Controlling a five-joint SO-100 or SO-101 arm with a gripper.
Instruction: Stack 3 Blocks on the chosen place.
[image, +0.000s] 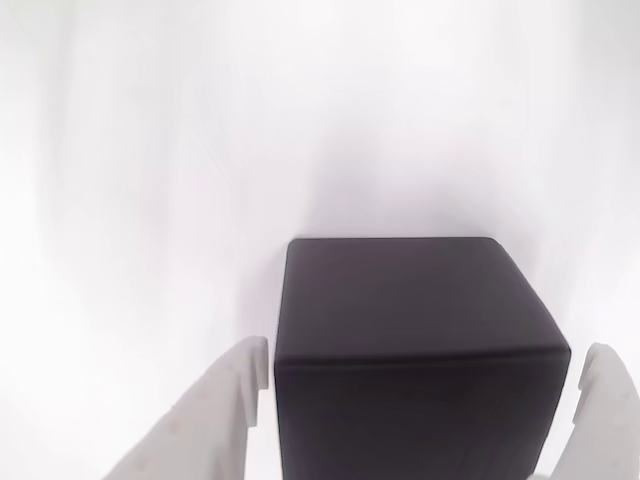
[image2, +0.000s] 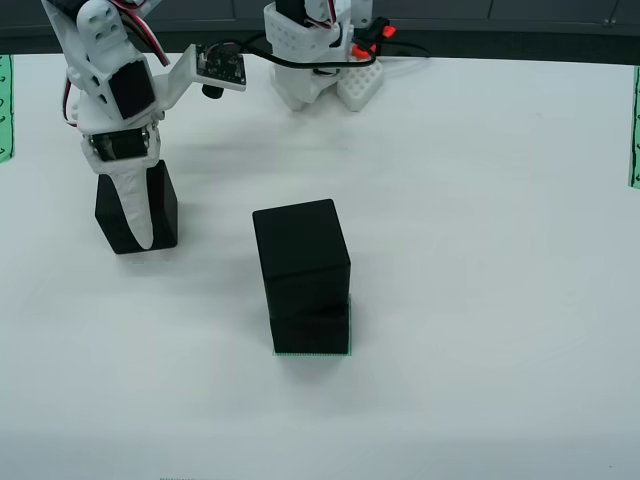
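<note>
Blocks (image2: 301, 272) already stand two high on the green patch (image2: 312, 354); the tool (image2: 136, 205) straddles the third block (image2: 112, 215), jaws apart, for lifting.

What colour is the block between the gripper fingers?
Black, seen best in the gripper view: block.

Black blocks (image2: 301, 248), white table (image2: 480, 300)

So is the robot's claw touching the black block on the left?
Cannot tell. In the view riding on the end effector, white fingers flank the smooth black cube with only thin slivers visible; the view from above hides contact.
</note>
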